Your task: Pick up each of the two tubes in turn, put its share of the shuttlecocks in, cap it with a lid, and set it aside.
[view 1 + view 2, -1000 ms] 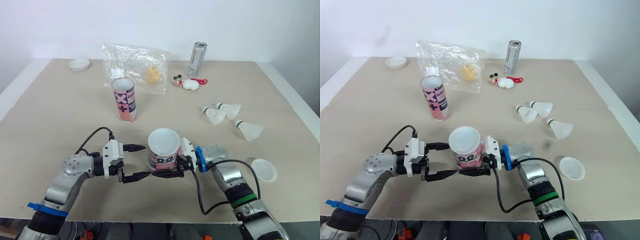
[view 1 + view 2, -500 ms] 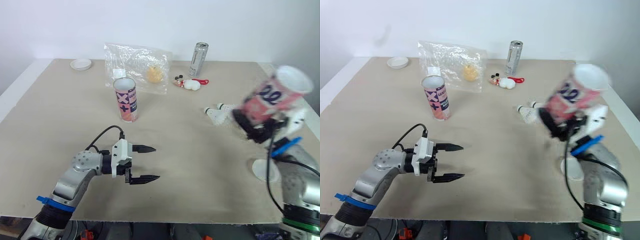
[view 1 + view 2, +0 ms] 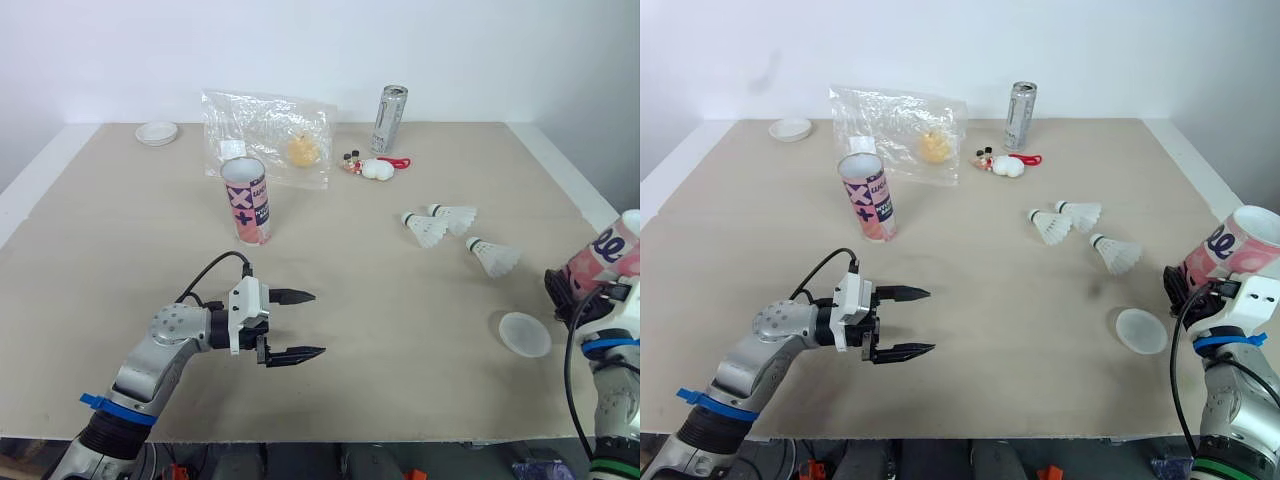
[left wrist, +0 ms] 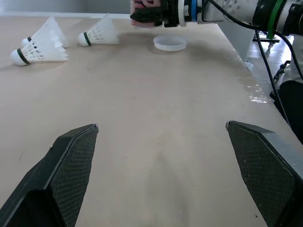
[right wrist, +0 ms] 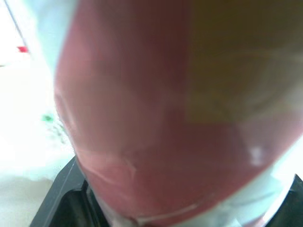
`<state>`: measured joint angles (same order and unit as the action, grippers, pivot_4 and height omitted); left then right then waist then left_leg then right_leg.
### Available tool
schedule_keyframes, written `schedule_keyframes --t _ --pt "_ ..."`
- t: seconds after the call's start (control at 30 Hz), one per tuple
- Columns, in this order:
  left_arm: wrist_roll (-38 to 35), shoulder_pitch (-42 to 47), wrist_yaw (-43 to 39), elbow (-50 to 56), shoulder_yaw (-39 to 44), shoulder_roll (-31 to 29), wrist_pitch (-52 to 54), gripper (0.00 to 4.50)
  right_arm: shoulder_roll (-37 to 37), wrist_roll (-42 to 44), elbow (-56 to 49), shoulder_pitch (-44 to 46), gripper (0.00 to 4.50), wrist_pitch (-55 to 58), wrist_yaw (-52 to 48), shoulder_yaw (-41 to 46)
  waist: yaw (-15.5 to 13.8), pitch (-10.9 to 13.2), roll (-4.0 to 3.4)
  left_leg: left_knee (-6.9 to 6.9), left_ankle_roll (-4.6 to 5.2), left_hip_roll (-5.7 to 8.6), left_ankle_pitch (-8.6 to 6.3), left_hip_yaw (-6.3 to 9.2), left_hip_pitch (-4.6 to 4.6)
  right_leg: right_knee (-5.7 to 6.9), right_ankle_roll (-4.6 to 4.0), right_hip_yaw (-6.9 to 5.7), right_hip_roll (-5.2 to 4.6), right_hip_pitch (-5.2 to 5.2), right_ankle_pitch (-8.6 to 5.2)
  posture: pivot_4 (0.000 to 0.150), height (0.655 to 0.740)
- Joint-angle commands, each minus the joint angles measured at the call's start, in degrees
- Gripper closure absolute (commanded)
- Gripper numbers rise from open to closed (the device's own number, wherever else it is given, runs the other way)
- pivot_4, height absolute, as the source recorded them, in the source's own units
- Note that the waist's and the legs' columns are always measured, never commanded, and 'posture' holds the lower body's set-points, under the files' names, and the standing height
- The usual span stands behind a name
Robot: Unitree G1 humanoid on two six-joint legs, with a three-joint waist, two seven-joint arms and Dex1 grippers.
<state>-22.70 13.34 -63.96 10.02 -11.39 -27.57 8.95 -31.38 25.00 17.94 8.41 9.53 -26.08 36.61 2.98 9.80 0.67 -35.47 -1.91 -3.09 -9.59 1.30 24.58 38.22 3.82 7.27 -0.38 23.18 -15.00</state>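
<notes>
And the pink tube (image 3: 1238, 245) has swung from the middle of the surface (image 3: 990, 390) to its right edge, right fingers (image 3: 1178, 285) clenched round it, upright near the lid (image 3: 1140, 330) and three shuttlecocks (image 3: 1115, 253), while left fingers (image 3: 902, 294) gape empty, so letting the tube go looks next.

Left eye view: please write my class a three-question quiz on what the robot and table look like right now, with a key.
1. True or false: the left gripper has its fingers open and holds nothing.
2. How many shuttlecocks lie loose on the table? A) two B) three C) five
3. Fill the blank: the right gripper, low at the table's right edge, is shut on a pink ____.

Key: 1 true; 2 B; 3 tube.
</notes>
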Motion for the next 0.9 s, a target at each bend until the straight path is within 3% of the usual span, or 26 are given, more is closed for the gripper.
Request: schedule_keyframes --t 0.03,0.27,0.33,0.4,0.9 --pt "-0.81 0.13 0.37 2.32 0.63 0.08 -0.23 0.0 -2.51 0.47 2.3 2.64 1.54 0.36 -0.17 -0.03 0.02 -0.01 -0.01 0.01 0.0 0.0 0.0 -0.05 -0.02 0.0 0.0 0.05 0.0 0.0 0.01 0.15 0.74" --pt "-0.62 0.5 0.72 2.02 0.57 0.2 -0.34 0.0 -4.93 -0.55 9.37 5.18 1.54 -0.54 -0.14 -0.87 0.01 0.0 0.0 0.02 0.0 0.01 0.0 -0.1 -0.03 -0.02 0.06 0.12 0.0 -0.01 -0.03 0.15 0.74" --pt "-0.65 0.52 0.81 1.99 0.56 0.21 -0.35 0.0 -5.33 -0.61 9.15 4.69 0.54 -0.37 -0.2 -1.0 0.0 0.0 0.0 0.03 0.0 0.02 0.0 -0.1 -0.02 -0.04 0.07 0.13 0.0 0.0 -0.03 0.15 0.74" --pt "-0.73 0.63 0.85 1.85 0.53 0.33 -0.36 0.0 -5.4 -0.64 8.57 3.73 0.09 -0.53 -0.8 -1.22 0.0 0.0 0.0 0.04 0.01 0.02 -0.01 -0.1 -0.02 -0.04 0.07 0.13 0.0 0.0 -0.03 0.15 0.74" --pt "-5.41 2.99 0.39 0.57 2.15 4.22 -0.18 0.0 -4.59 3.72 -6.53 -5.5 0.09 5.32 1.36 1.54 -0.08 0.0 0.0 0.01 0.01 0.05 0.0 -0.13 -0.01 -0.04 0.11 0.2 -0.01 0.0 -0.02 0.15 0.74"
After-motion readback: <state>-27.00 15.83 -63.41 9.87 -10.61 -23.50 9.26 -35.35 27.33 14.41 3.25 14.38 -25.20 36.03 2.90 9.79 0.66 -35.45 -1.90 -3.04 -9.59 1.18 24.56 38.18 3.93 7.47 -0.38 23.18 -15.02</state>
